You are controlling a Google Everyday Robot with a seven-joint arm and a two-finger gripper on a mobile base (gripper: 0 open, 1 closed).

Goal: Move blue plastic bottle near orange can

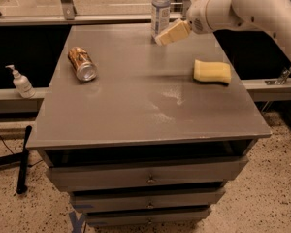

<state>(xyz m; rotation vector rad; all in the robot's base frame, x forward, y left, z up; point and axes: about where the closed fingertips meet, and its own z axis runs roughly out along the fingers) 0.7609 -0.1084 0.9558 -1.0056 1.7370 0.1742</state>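
**Blue plastic bottle (pixel 160 8) upright at the far edge, gripper (pixel 172 32) raised in front of it**

The grey table (pixel 136 106) sits over a stack of drawers (pixel 148 176) on a speckled floor. Its matte top has a pale patch of reflected light near the middle. The white arm (pixel 252 6) reaches in from the right, with the gripper raised in front of the bottle; I cannot tell whether it is open or closed. The step in hand looks like the grasp. Take the bottle low and squarely so it stays upright, then carry it left and forward. The yellow sponge (pixel 212 72) lies off that path. The orange can (pixel 82 63) lies on its side, well apart at the left. Set the bottle down beside the can without nudging it, since it may roll. A small pump bottle (pixel 22 83) stands on the ledge left of the table.
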